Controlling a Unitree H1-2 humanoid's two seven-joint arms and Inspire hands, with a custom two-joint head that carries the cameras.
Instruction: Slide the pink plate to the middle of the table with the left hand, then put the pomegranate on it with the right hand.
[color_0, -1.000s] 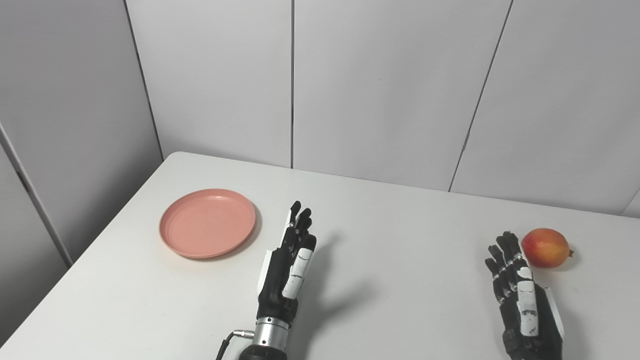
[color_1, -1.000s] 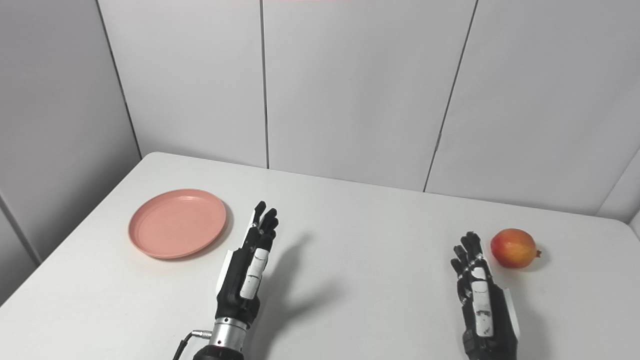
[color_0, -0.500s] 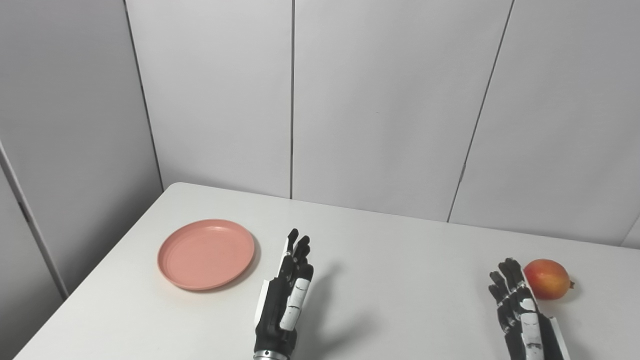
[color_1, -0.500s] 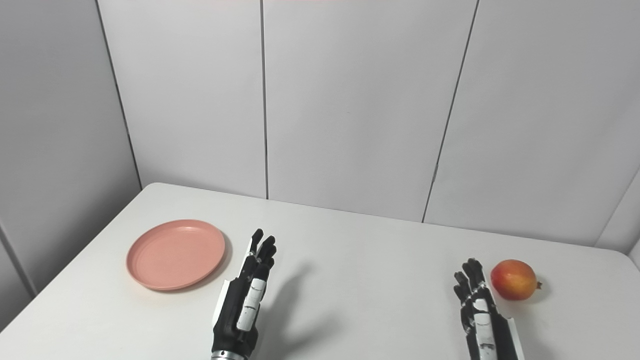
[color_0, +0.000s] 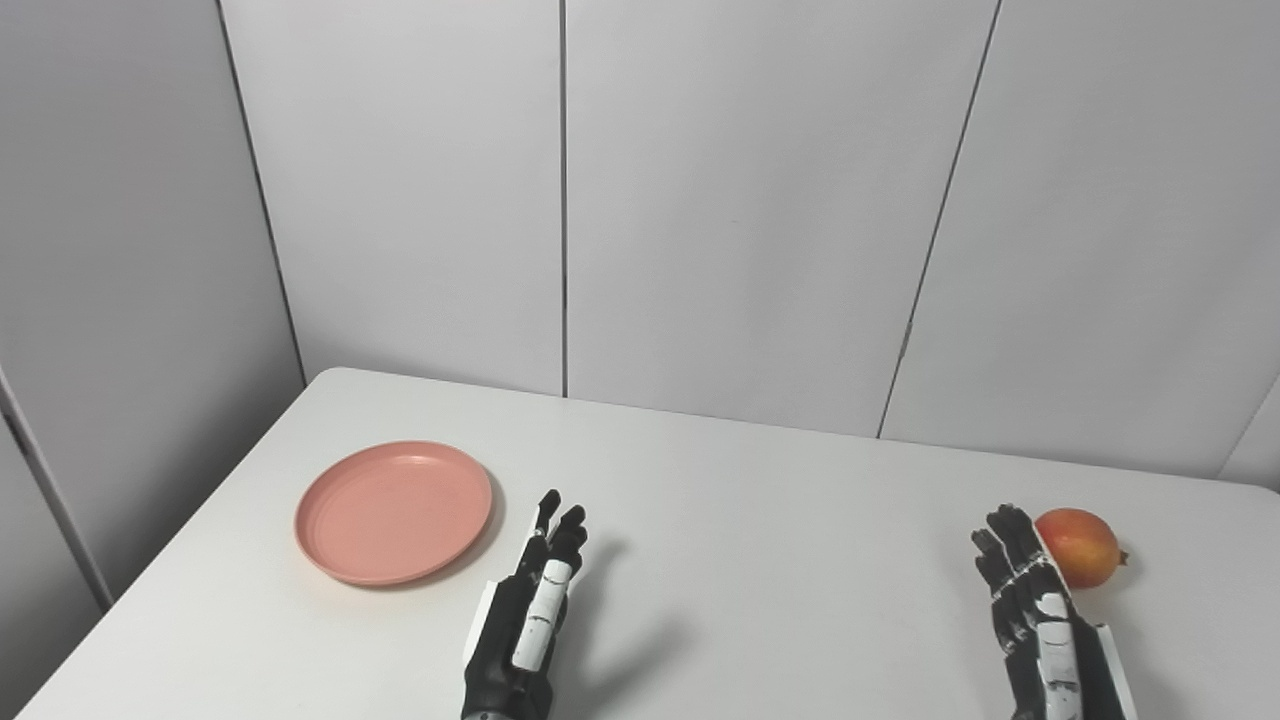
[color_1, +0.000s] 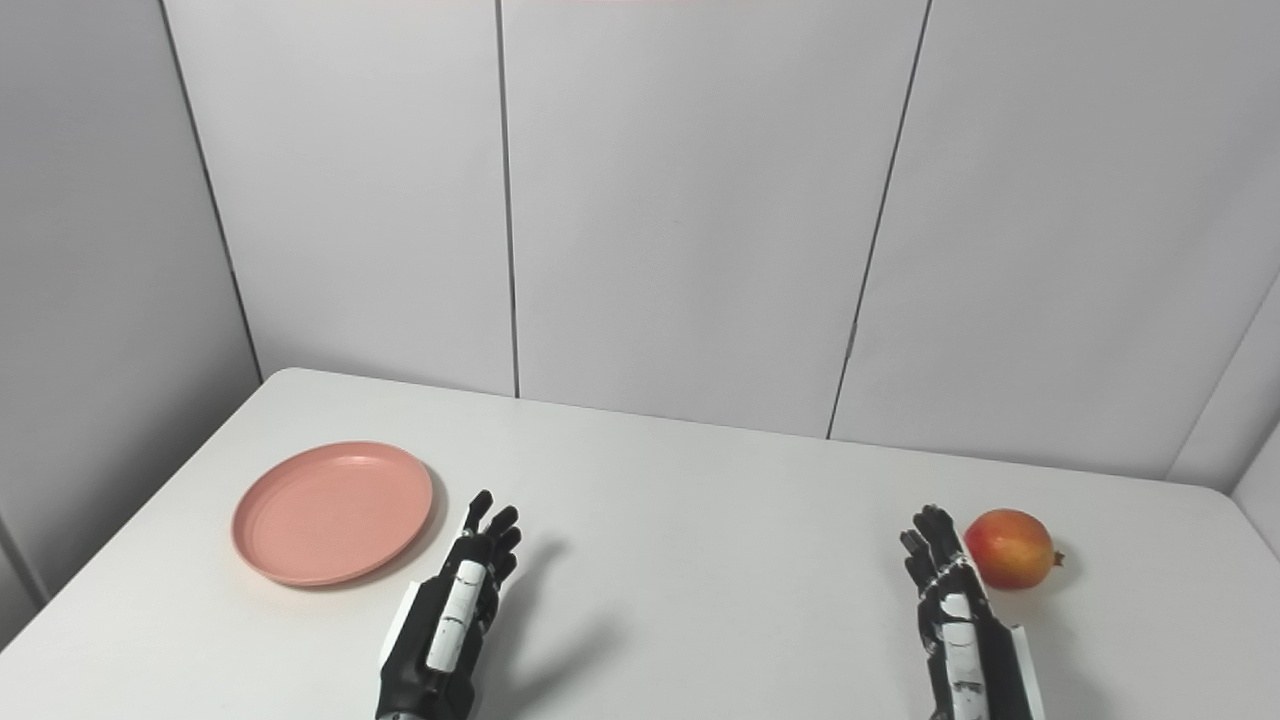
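While I watch both head cameras, the pink plate (color_0: 393, 511) lies flat on the white table (color_0: 760, 560) at about nine o'clock from the table's middle, well short of the centre and with nothing on it. Just beside its rim, at roughly four o'clock from the plate, my left hand (color_0: 528, 620) stands edge-up above the tabletop, fingers (color_0: 558, 525) stretched out and pointing toward twelve o'clock, holding nothing. I see a narrow strip of bare table between those fingers and the plate, so they are near but apart. Its shadow falls on the table toward three o'clock.

Across the bare middle of the table, my right hand (color_1: 957, 620) comes up from the bottom edge, its fingers (color_1: 930, 540) likewise extended toward twelve o'clock and spread a little, empty. The pomegranate (color_1: 1010, 548), red with a yellowish patch, sits on the table at about one o'clock from that hand, close beside the fingertips, its small crown pointing toward three o'clock. From these views I cannot tell whether the fingertips touch the fruit. Grey panelled walls (color_0: 760, 200) stand behind the table at twelve o'clock.
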